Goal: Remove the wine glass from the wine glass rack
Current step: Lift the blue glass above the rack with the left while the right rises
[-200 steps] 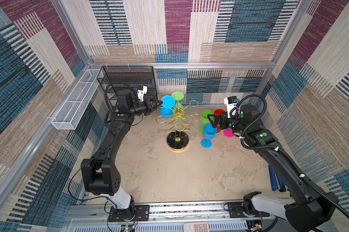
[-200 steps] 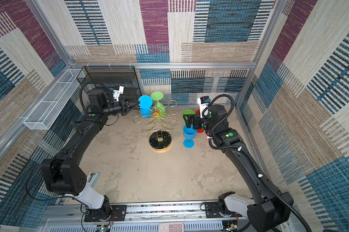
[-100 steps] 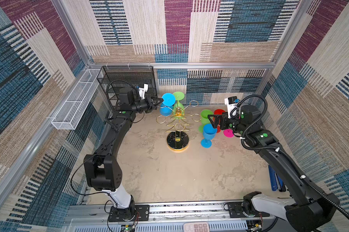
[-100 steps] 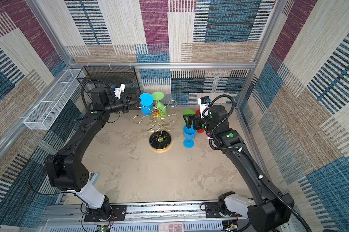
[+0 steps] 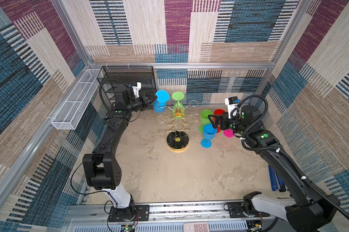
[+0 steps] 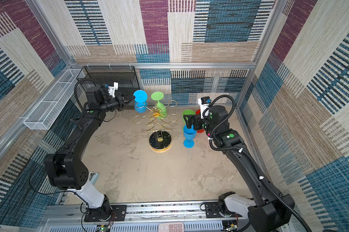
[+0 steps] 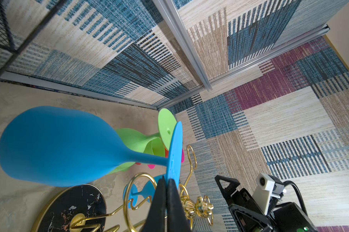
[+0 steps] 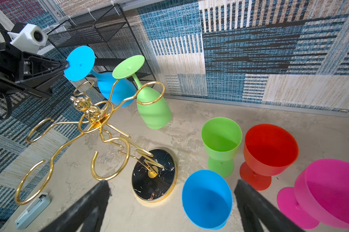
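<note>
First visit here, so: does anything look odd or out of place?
Nothing looks spilled or broken. One oddity: the left claw pinches the upside-down blue wine glass by its foot's edge at the wine glass rack.

Crowded rear, open front
Gold wire rack (image 5: pixel 178 114), inverted blue wine glass (image 5: pixel 162 96) and upright plastic goblets (image 5: pixel 206 118) fill the rear; beige tabletop (image 5: pixel 169 176) ahead lies open.

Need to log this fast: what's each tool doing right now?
Left tool: closed on the foot of the upside-down blue wine glass.
Right tool: open, holding nothing, at the standing blue glass.
</note>
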